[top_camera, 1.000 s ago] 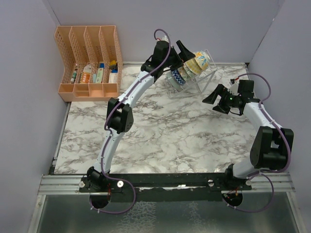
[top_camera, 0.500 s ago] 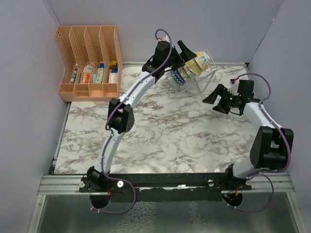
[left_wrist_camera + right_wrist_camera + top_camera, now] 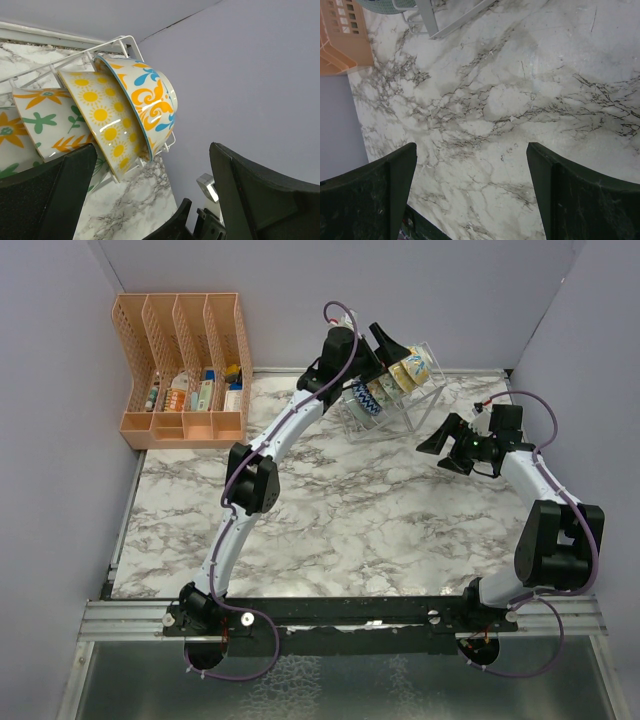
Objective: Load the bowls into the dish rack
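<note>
The clear wire dish rack (image 3: 412,408) stands at the back of the marble table with several bowls (image 3: 388,382) leaning in its slots. In the left wrist view the blue-orange bowl (image 3: 150,100), the yellow sun bowl (image 3: 102,120) and a floral cream bowl (image 3: 42,117) stand side by side in the rack (image 3: 112,42). My left gripper (image 3: 390,350) hovers just above these bowls, open and empty. My right gripper (image 3: 440,447) is open and empty over bare marble to the right of the rack. A pale teal bowl (image 3: 385,4) shows at the top edge of the right wrist view.
An orange slotted organizer (image 3: 185,365) with small items stands at the back left; it also shows in the right wrist view (image 3: 340,35). Purple walls close the table on the left, back and right. The right arm's gripper (image 3: 197,225) shows below the rack.
My left gripper has moved slightly right over the bowls in the rack. The right arm has not moved.
</note>
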`<state>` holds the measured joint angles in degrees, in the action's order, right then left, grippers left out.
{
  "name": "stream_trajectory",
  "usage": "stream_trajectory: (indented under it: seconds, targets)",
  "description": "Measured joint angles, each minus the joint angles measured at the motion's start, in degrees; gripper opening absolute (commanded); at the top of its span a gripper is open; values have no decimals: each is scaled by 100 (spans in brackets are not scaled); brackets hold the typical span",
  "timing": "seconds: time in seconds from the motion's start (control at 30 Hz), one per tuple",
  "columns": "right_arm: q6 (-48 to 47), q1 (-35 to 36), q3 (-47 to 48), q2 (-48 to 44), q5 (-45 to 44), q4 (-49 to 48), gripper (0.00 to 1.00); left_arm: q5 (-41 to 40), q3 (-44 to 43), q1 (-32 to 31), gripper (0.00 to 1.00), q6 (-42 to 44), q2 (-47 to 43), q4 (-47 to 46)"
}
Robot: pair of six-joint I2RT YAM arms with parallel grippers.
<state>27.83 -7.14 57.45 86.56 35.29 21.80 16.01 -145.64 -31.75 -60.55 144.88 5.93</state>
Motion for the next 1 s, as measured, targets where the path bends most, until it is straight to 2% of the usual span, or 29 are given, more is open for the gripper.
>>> stream_trajectory:
  seconds: [0.27, 0.63, 0.77, 1.0]
  targets:
    - [0, 0, 0, 0, 0, 0, 90, 0, 50, 2, 99, 83, -17, -7]
    - [0, 0, 0, 0, -2, 2, 90, -85, 715, 20, 99, 562, -590, 474]
    - [0, 0, 0, -11, -2, 7, 90, -177, 1311, 59, 99, 863, -1093, 758]
    - [0, 0, 44, -118, 22, 48, 90, -619, 2796, 101, 99, 1486, -2719, 1333]
